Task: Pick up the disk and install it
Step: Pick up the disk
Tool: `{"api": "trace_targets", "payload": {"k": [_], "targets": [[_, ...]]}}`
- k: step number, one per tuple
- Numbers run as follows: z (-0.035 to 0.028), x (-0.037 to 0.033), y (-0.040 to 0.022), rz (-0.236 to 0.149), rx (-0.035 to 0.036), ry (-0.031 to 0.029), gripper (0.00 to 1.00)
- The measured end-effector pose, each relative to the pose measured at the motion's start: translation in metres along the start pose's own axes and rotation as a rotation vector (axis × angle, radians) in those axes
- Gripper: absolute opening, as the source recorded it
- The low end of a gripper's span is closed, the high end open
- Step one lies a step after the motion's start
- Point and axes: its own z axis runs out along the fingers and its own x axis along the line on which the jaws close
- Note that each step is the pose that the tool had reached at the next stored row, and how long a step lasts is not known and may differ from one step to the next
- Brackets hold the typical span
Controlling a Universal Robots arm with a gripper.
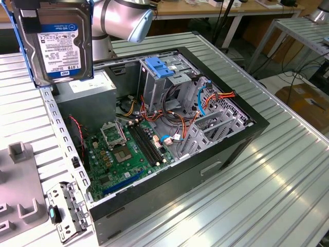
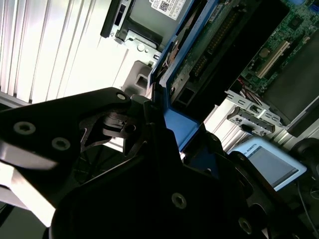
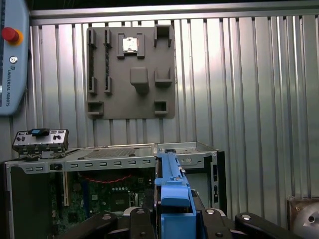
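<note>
Disk in the air, off table, above power-supply corner of open computer case, at exterior view's left. We see it upright: long axis vertical, label face toward exterior camera. Gripper clamped on disk's blue carrier rail. We see fingers pressed against rail.

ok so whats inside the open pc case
A green motherboard, a grey drive cage with a blue latch, orange and red cables, a grey power supply. The raised disk covers the far corner of the case.
</note>
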Motion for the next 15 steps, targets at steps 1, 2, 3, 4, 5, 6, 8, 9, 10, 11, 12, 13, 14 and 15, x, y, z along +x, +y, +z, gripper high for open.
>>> {"api": "trace_targets", "payload": {"k": [1, 2, 3, 4, 5, 6, 8, 9, 10, 11, 12, 13, 14, 15], "targets": [[0.0000, -0.0001, -0.0012, 0.000, 0.0000, 0.0000, 0.37], [0.0000, -0.0001, -0.0024, 0.000, 0.0000, 0.0000, 0.37], [0.0000, -0.0002, -0.0038, 0.000, 0.0000, 0.0000, 0.37], [-0.0001, -0.0003, -0.0052, 0.000, 0.0001, 0.0000, 0.37], [-0.0001, -0.0004, -0.0068, 0.000, 0.0000, 0.0000, 0.37], [-0.0001, -0.0005, -0.0090, 0.000, 0.0000, 0.0000, 0.37], [-0.0002, -0.0007, -0.0126, 0.000, 0.0001, 0.0000, 0.37], [-0.0001, -0.0008, -0.0140, 0.000, 0.0001, -0.0001, 0.37], [-0.0002, -0.0008, -0.0145, 0.000, 0.0000, 0.0000, 0.37], [-0.0002, -0.0008, -0.0145, 0.000, 0.0000, 0.0000, 0.37], [-0.0002, -0.0008, -0.0151, 0.000, 0.0001, -0.0001, 0.37], [-0.0002, -0.0009, -0.0156, 0.000, 0.0001, 0.0000, 0.37], [-0.0002, -0.0009, -0.0156, 0.000, 0.0001, -0.0001, 0.37], [-0.0002, -0.0009, -0.0157, 0.000, 0.0000, 0.0000, 0.37]]}}
